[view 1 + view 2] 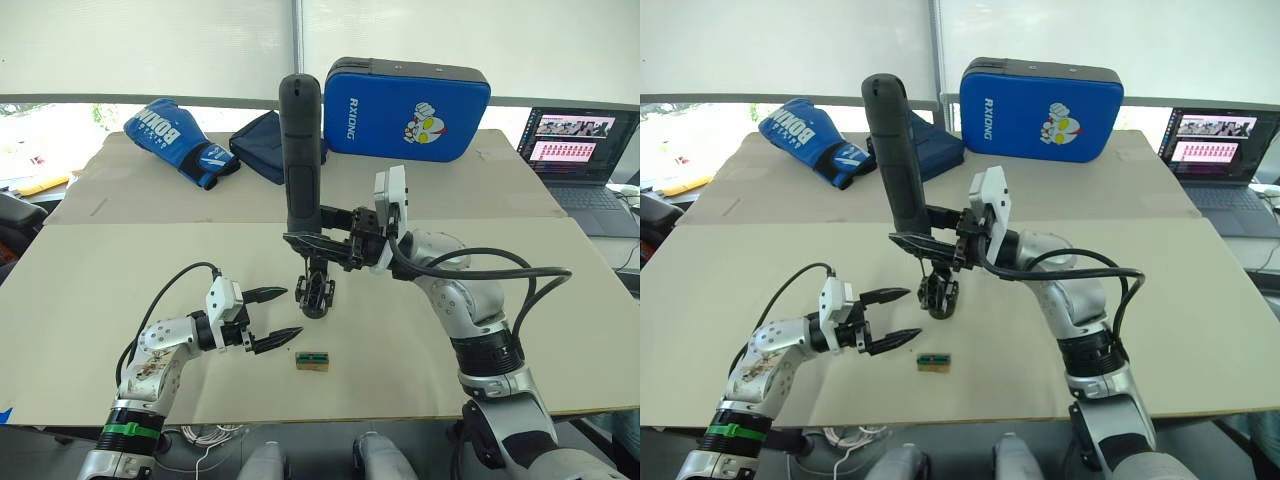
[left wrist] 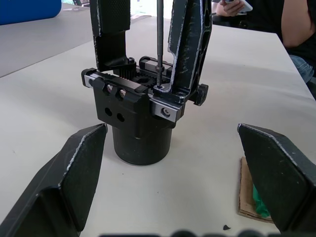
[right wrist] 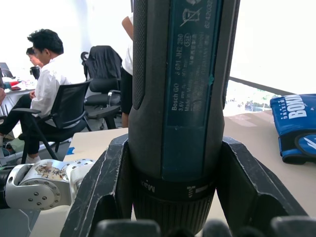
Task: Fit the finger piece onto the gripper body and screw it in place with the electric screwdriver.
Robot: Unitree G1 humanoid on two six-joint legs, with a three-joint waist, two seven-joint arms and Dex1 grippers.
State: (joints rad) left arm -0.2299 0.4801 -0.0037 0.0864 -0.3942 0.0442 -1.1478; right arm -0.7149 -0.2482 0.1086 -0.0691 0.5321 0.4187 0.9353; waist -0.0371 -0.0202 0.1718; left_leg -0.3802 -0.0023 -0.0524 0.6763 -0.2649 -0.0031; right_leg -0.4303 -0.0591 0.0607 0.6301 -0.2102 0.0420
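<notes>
Right gripper [image 1: 312,240] clamped on thick black cylindrical electric screwdriver [image 1: 301,150], upright, thin bit in screw atop small black gripper body [image 2: 140,116] at table centre. Black tapered finger piece [image 2: 190,44] seated. Left gripper [image 1: 272,318] spread, empty, near-left. Risk: unbraced body twisting, bit slipping out.

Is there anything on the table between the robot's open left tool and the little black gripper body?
No. In the left eye view, only bare table separates the left tool from the gripper body. The small green-and-tan block lies nearer, off that stretch.

Left end effector [image 1: 272,316] gapes, arm low — right end effector [image 1: 312,236] clamped, arm raised.
</notes>
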